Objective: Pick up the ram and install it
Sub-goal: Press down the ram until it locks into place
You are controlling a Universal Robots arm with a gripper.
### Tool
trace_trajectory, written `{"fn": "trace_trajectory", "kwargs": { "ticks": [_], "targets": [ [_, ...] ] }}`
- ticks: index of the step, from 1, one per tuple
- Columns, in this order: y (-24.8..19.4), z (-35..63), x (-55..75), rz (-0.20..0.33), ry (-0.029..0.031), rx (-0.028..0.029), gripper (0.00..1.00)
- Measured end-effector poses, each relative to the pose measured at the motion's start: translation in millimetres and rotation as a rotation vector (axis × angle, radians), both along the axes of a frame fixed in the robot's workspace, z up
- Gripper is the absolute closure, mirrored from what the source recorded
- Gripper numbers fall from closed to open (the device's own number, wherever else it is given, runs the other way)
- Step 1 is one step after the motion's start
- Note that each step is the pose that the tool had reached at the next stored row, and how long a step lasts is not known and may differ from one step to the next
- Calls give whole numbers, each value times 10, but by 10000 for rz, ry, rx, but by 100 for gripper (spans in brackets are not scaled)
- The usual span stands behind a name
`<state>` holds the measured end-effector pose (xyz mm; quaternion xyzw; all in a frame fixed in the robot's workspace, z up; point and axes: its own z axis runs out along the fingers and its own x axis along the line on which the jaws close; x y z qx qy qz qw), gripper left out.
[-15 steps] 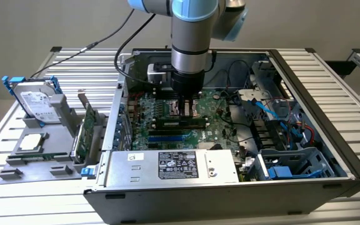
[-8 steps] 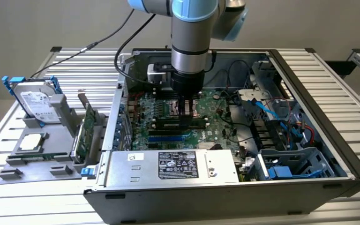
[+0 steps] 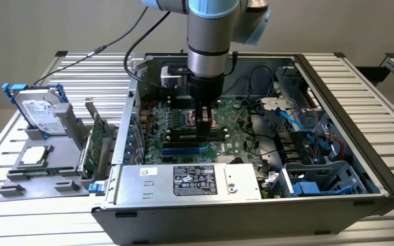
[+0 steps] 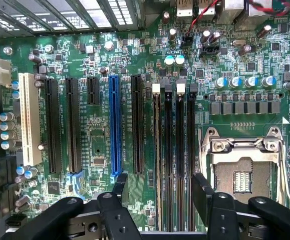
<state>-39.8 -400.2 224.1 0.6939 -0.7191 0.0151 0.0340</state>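
My gripper (image 3: 206,127) hangs straight down inside the open computer case, just above the memory slots (image 3: 197,136) of the green motherboard (image 3: 183,120). In the wrist view its two black fingers (image 4: 118,186) stand apart, and the gripper (image 4: 160,184) holds nothing. Between them run the long dark memory slots (image 4: 180,160). A thin, pale green edge that looks like the ram (image 4: 157,150) stands on edge in the slot with a white latch, midway between the fingers. Whether it is pressed fully home I cannot tell.
The silver power supply (image 3: 190,179) lies along the case's front. Blue cables and a drive cage (image 3: 317,177) fill the exterior view's right. Outside the case, at the exterior view's left, a grey holder (image 3: 36,174) carries a hard drive (image 3: 39,110) and a wider green card (image 3: 98,138). The CPU socket (image 4: 242,167) lies beside the slots.
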Motion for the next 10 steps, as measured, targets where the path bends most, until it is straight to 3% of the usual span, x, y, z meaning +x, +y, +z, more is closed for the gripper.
{"fn": "trace_trajectory", "kwargs": {
  "ticks": [6,10],
  "targets": [
    [0,123,0,0,129,-1,37],
    [0,198,0,0,168,-1,39]
  ]
}}
